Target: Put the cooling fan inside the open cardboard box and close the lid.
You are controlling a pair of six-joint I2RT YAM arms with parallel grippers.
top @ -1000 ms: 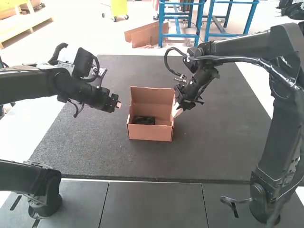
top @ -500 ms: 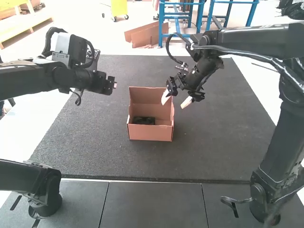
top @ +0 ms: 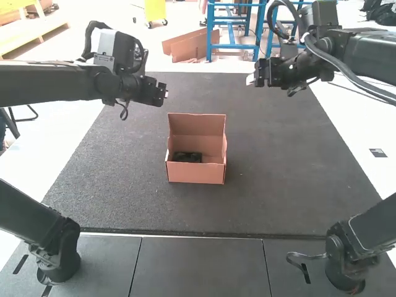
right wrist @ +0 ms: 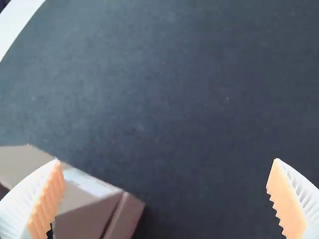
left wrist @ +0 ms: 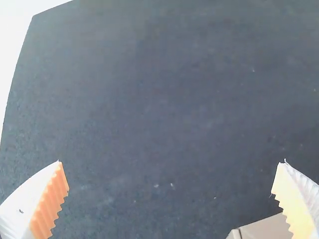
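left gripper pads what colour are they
Orange pads, ribbed, on white fingers; clearest in the left wrist view.

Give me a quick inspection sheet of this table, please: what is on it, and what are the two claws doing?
Surface: black mat, lying flat over the table.
Job's things: cardboard box mid-mat, its lid standing upright and open; cooling fan lies inside.
Clutter: nothing seen.
Grippers: left gripper open, holding nothing, raised beyond the box to its left; right gripper open, holding nothing, raised beyond the box to its right. Neither touches the box.
Cables: black cables loop at the arms' wrists, clear of the box.
Surroundings: arm bases stand at the table's near edge.
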